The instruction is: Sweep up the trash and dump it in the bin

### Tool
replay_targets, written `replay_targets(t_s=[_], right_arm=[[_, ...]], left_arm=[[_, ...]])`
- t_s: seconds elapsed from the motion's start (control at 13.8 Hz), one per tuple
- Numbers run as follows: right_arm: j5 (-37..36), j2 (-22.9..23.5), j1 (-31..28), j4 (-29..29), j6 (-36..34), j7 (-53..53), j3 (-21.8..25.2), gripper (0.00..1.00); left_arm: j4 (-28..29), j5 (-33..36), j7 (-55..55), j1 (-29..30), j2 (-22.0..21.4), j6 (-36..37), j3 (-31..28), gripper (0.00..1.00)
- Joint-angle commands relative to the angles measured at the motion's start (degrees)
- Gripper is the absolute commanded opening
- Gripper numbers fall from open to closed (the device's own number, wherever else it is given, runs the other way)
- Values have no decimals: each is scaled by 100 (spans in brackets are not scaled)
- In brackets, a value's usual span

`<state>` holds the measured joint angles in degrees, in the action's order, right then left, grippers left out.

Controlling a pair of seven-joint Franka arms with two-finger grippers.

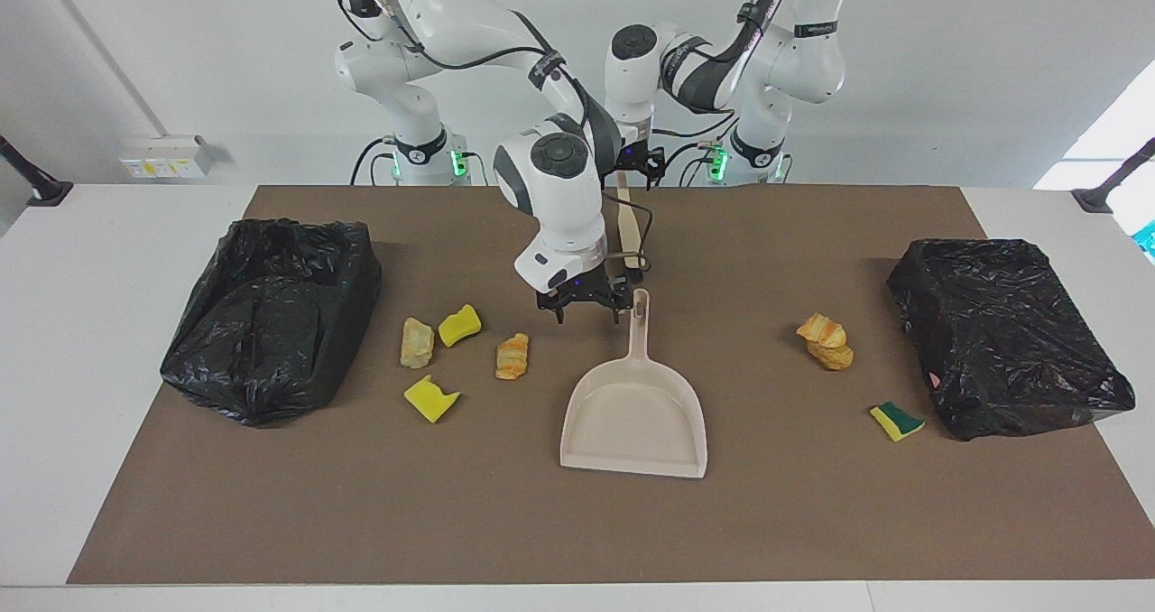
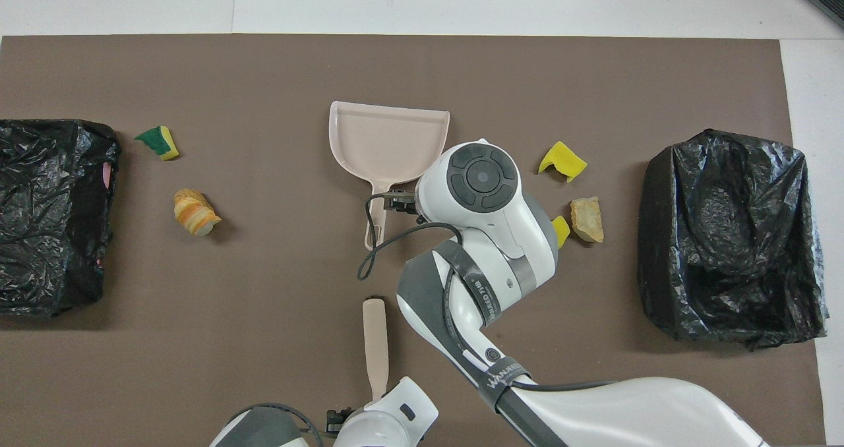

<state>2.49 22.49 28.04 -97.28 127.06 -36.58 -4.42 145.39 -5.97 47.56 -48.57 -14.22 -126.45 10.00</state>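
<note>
None of the trash, yellow sponge chunks (image 1: pixel 458 325) and golden pastry pieces (image 1: pixel 512 357), is swept yet; it sits scattered on the brown mat (image 1: pixel 361 504) either side of the empty beige plastic dustpan (image 1: pixel 634 409), between two black-bagged bins (image 1: pixel 271 314). The right gripper (image 1: pixel 584 303) hovers beside the dustpan's handle, fingers apart and empty. The left gripper (image 1: pixel 639 161) is over the beige brush (image 2: pixel 374 341); can't tell its fingers.

"wanjeed" on right arm (image 2: pixel 504 373) strap

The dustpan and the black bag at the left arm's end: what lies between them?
Between the dustpan and that black bag lie a pastry piece and a green-backed sponge chunk; both views show it.
</note>
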Motion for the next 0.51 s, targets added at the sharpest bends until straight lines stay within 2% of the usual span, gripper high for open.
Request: replay_targets(t_s=[0.0,0.07,0.22,0.36,0.44], right_arm=[[-91,80,-27,60,118,-121,-32,100],[-100,89,-27,60,118,-121,-32,100],[-100,98,-27,60,118,-121,-32,100],[-100,98,-27,60,118,-121,-32,100],[-100,98,-27,60,118,-121,-32,100]], left_arm=[[236,-27,43,-108,-81,-179,-112,100],[218,-36,34,-91,-55,-196,-121,100],[218,-53,43,-82,-46,-223,-112,80],[218,-62,139,-91,-54,-223,-112,47],[218,-71,140,-100,-46,-223,-112,40]])
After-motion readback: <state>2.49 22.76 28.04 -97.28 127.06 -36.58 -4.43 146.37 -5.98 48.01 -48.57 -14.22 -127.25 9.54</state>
